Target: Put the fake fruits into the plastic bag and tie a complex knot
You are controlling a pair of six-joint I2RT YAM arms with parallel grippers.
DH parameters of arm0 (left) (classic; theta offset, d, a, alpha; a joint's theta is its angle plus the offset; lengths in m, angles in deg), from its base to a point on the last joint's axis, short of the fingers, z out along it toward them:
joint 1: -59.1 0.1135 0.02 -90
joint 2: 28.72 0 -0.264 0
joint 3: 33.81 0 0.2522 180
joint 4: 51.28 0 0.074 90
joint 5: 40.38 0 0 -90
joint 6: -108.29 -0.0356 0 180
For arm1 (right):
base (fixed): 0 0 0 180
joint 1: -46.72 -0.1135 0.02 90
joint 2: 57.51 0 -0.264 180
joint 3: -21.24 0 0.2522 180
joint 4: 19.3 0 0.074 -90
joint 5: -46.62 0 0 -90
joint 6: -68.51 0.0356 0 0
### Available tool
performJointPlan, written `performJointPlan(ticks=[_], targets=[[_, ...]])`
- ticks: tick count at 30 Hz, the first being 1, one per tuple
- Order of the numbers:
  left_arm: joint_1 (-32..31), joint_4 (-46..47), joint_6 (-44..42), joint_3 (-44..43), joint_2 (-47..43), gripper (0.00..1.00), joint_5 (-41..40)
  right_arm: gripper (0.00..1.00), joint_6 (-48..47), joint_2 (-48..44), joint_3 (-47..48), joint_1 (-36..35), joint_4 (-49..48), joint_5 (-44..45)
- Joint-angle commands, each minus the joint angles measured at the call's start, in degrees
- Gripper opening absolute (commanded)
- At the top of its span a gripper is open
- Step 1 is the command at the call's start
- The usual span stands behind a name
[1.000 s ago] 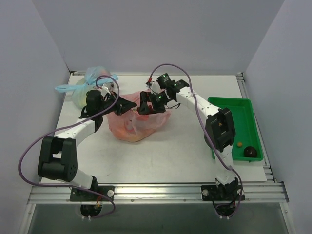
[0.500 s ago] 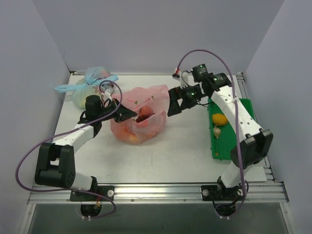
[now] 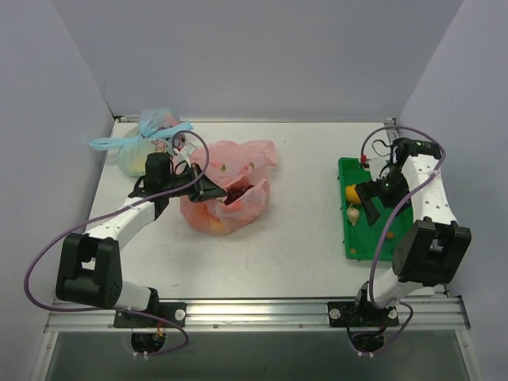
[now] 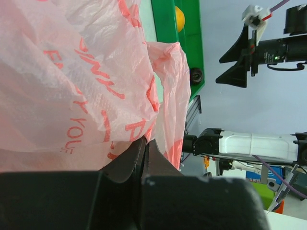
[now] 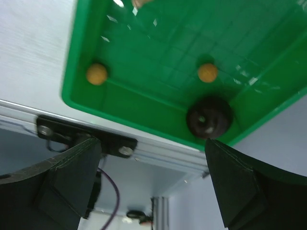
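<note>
Swung clear of the bag's mouth, the right end effector [image 3: 368,202] now hangs over the green tray [image 3: 359,238] at the desk's [image 3: 294,238] right edge, where a second ago it was reaching into the pink film. Its jaws stand wide apart with nothing between them, which suits a fresh pick. A yellow-orange fruit [image 3: 354,193] and a pale piece [image 3: 353,213] lie at the tray's far end, and the wrist view shows two small orange balls [image 5: 97,74] and a dark round fruit [image 5: 209,118] at the near end. The left end effector [image 3: 210,189] has barely shifted; its jaws are together, pinching the rim of the plastic bag [image 3: 238,159]. That pull keeps the mouth lifted and facing right so fruit can be dropped in. The bag sits left of the desk's middle, with some fruit showing through its wall. A pale blue bag [image 3: 147,147], already tied, rests in the far left corner. Loading looks unfinished, and tying has not begun
</note>
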Motion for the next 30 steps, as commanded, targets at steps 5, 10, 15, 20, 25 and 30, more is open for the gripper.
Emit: performJointPlan(ticks=[5, 10, 15, 20, 25, 30], targets=[[-0.2, -1.4, -4.3, -4.3, 2.5, 0.00, 1.8, 0.89, -12.6, -5.1, -10.0, 2.3, -2.8, 18.7], [-0.3, -6.2, -7.1, -5.5, 2.6, 0.00, 2.2, 0.88, -17.2, -3.2, -13.8, 4.9, -8.3, 21.1], [0.0, -10.2, -9.8, -7.0, 2.5, 0.00, 1.9, 0.87, -20.3, -0.8, -15.7, 7.6, -11.0, 21.5], [-0.1, -10.6, -10.2, -7.2, 2.5, 0.00, 0.9, 0.84, -21.0, 1.0, -16.8, 7.8, -13.1, 22.1], [-0.1, -10.8, -10.5, -7.0, 2.2, 0.00, 0.4, 0.83, -23.1, 1.0, -20.0, 8.0, -13.7, 23.1], [0.0, -10.2, -10.1, -6.0, 1.8, 0.00, 0.2, 0.80, -25.6, 1.2, -24.4, 8.4, -18.1, 24.4]])
